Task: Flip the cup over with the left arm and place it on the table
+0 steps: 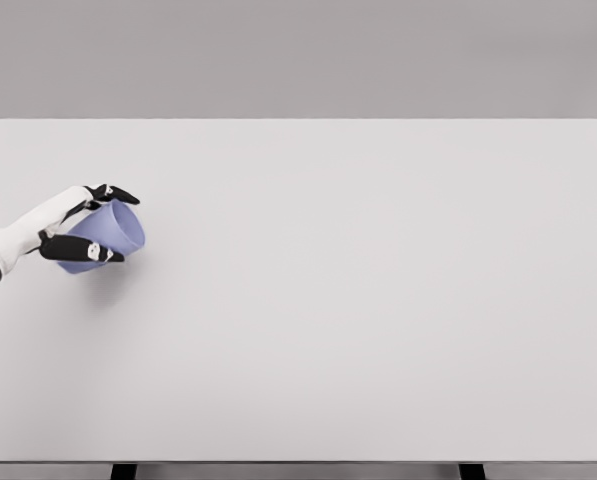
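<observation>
Currently mid-flip, I'd say. White table fills most of the view, plain grey wall behind it, dark legs just visible at the bottom edge. Left hand comes in at far left, dark fingers clamped around the blue cup. Cup is tilted on its side, appears lifted just off the surface, soft shadow underneath. Next move: finish the wrist roll until it sits level, lower to the table, then let go. Right arm out of view.
</observation>
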`<action>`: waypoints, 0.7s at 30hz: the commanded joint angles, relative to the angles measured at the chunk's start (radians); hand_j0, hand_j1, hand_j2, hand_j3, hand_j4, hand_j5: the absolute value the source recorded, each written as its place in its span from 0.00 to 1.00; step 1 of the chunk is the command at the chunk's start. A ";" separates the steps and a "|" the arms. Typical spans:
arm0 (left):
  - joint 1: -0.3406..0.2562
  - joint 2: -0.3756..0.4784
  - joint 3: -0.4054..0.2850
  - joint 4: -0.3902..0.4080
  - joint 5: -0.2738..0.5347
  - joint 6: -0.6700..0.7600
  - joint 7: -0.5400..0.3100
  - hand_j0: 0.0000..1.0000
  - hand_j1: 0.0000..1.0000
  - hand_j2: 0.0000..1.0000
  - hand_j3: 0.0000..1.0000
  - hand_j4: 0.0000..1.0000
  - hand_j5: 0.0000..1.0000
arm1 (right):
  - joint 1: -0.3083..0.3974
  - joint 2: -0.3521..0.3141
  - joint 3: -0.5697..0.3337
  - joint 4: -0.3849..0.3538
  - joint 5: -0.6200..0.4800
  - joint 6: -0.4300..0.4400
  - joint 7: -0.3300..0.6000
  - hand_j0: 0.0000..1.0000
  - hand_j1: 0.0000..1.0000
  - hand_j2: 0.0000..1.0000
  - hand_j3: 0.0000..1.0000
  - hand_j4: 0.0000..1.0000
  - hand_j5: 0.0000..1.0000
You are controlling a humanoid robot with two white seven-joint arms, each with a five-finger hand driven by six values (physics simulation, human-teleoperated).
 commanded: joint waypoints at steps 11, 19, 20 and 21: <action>-0.006 -0.018 0.026 -0.002 0.006 -0.068 0.002 0.70 0.70 0.70 0.70 0.70 0.70 | 0.000 0.000 0.000 0.000 -0.002 0.000 0.000 1.00 1.00 1.00 1.00 1.00 1.00; -0.012 -0.064 0.035 0.000 0.012 -0.107 0.002 0.71 0.71 0.71 0.71 0.71 0.71 | 0.000 0.000 0.000 0.000 -0.002 0.000 0.000 1.00 1.00 1.00 1.00 1.00 1.00; -0.012 -0.070 0.038 0.001 0.013 -0.122 0.002 0.71 0.71 0.71 0.71 0.71 0.71 | 0.000 0.000 0.000 0.000 -0.002 0.000 0.000 1.00 1.00 1.00 1.00 1.00 1.00; -0.012 -0.073 0.038 0.001 0.013 -0.123 0.002 0.71 0.71 0.71 0.71 0.71 0.71 | 0.000 0.000 0.000 0.000 0.000 0.000 0.000 1.00 1.00 1.00 1.00 1.00 1.00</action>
